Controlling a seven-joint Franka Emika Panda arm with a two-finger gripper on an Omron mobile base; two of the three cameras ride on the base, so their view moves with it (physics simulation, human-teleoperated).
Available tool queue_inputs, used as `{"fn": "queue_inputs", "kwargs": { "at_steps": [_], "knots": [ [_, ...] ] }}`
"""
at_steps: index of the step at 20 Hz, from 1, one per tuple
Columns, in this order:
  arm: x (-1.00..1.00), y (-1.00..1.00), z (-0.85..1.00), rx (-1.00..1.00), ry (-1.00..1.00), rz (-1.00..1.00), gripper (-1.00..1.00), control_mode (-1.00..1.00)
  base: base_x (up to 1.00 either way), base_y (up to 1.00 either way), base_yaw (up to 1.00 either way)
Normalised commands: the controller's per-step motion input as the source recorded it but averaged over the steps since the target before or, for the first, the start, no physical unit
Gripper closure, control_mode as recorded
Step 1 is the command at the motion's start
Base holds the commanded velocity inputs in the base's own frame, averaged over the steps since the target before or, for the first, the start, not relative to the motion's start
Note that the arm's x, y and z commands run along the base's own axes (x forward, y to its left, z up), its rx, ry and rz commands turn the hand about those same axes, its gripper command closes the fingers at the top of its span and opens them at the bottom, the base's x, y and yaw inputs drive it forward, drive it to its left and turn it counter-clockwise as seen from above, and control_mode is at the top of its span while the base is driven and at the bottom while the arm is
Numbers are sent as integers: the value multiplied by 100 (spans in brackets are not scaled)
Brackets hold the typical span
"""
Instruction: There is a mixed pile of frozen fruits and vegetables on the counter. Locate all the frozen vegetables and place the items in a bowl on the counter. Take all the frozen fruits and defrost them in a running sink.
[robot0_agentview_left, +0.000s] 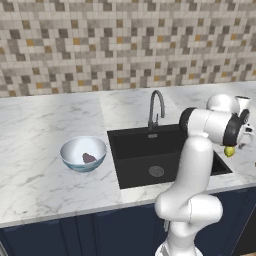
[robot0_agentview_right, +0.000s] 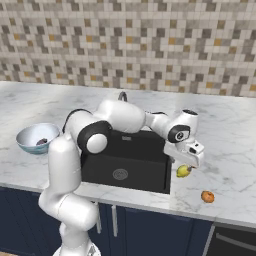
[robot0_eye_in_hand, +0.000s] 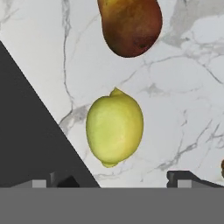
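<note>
Right of the sink, gripper (robot0_agentview_right: 186, 165): hangs just above the counter (robot0_agentview_right: 230, 150); fingers spread wide apart, holding nothing.
Yellow-green ball (robot0_eye_in_hand: 114, 127): one, lemon-shaped, on the marble ahead of the finger tips (robot0_eye_in_hand: 183, 177) in the hand view; whether they touch it I cannot tell.
Orange-brown piece (robot0_agentview_right: 207, 196): one, near the ball on the same stretch of marble, apart from it.
Sink (robot0_agentview_left: 145, 155): black basin just beside the ball, faucet (robot0_agentview_left: 156, 107) behind.
Bowl (robot0_agentview_left: 83, 153): one, left of the sink, well apart from the gripper.
Purple-brown lump (robot0_agentview_left: 89, 158): one, inside the bowl.
</note>
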Motion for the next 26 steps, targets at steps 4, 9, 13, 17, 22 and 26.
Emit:
{"fn": "queue_inputs", "kwargs": {
  "at_steps": [4,9,13,17,22,26],
  "knots": [
    [14,-2,-8,0,-2,0,-100,-100,0,0,0],
    [17,-35,-6,0,0,0,-100,-100,0,0,0],
    [12,-12,-21,0,11,-4,-100,-100,0,0,0],
    [0,12,-37,0,10,-8,-100,-100,0,0,0],
    [0,2,-21,2,3,-2,100,-100,0,0,0],
    [-2,4,-3,0,1,-5,100,-100,0,0,0]
  ]
}}
